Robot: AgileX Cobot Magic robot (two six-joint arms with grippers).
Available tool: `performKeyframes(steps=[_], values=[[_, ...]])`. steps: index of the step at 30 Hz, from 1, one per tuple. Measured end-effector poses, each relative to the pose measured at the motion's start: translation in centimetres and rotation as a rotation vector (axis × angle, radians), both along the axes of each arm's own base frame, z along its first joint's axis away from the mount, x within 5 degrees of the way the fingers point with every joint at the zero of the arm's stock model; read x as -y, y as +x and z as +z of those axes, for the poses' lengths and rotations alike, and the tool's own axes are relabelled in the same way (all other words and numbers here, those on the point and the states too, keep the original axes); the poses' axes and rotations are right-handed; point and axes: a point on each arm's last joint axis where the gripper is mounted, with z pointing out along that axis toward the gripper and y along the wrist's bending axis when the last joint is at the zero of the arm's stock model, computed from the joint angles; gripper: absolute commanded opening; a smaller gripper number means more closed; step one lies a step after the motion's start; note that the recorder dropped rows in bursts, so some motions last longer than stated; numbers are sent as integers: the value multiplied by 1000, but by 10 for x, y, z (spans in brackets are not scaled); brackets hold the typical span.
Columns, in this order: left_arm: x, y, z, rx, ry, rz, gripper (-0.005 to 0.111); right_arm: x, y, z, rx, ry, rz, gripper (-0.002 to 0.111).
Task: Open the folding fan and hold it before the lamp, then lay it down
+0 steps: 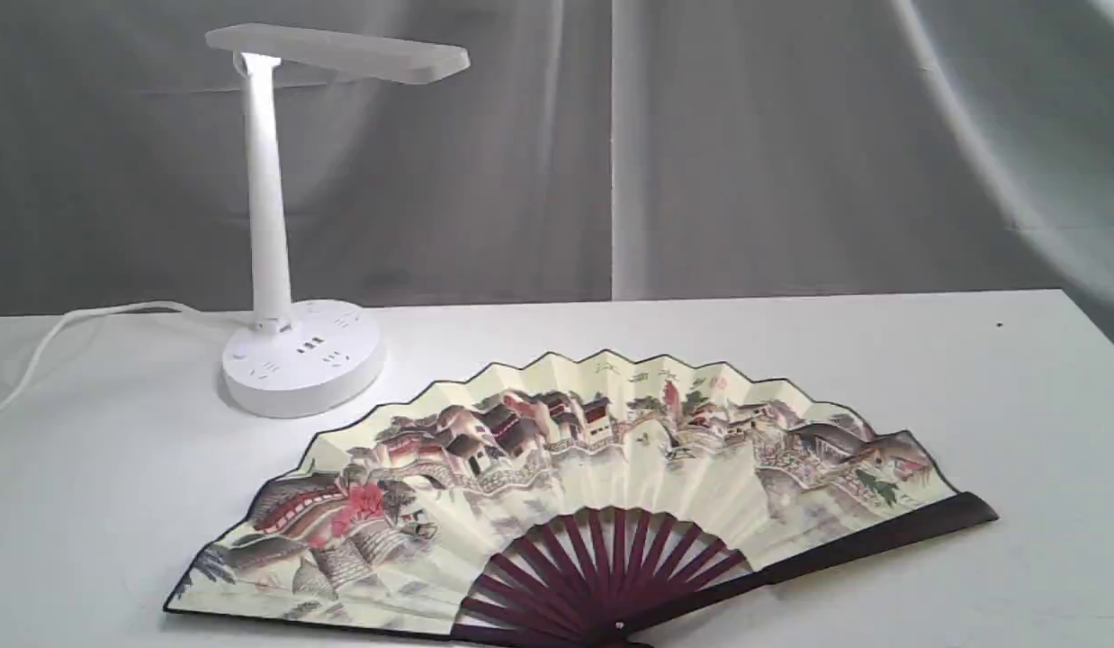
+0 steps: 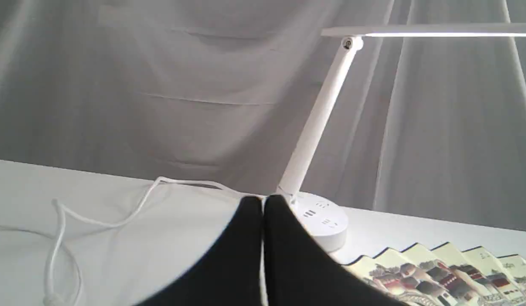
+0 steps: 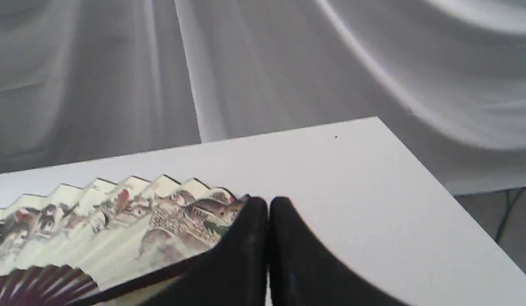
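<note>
The folding fan (image 1: pixel 575 468) lies spread flat on my white worktop (image 1: pixel 791 342), pivot nearest the camera. The lamp (image 1: pixel 267 207) stands apart at its ten o'clock, cord (image 1: pixel 44 346) trailing toward nine, grey drape (image 1: pixel 746 153) behind. My left pincer (image 2: pixel 263 204), clenched empty, faces the lamp's base; my right pincer (image 3: pixel 268 204), likewise clenched, points forward past the outer end of the fan's guard.

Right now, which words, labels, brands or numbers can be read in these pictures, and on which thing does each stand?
No text can be quoted.
folding fan: a short row of dark brush characters near the leaf's top edge, too blurred to read.
lamp: only sockets show on its base; no label or brand visible.
</note>
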Motion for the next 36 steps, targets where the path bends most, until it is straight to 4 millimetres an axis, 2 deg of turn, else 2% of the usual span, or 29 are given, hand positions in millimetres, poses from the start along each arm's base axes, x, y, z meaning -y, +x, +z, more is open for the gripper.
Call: performKeyframes(steps=[4, 9, 20, 27, 31, 36], values=[[0, 3, -18, -31, 3, 2, 0, 0, 1, -8, -27, 1, -1, 0], [0, 3, -27, -105, 4, -1, 0, 0, 1, -9, -28, 27, 0, 0], [0, 3, -29, -121, -26, -3, 0, 0, 1, -11, -53, 36, -7, 0], [0, 3, -29, -127, -35, -3, 0, 2, -1, -20, -145, 136, -40, 0], [0, 3, -29, -129, -35, -3, 0, 4, -2, -21, -163, -5, -42, 0], [0, 3, -29, -131, -35, -3, 0, 5, -2, -21, -167, -39, -44, 0]])
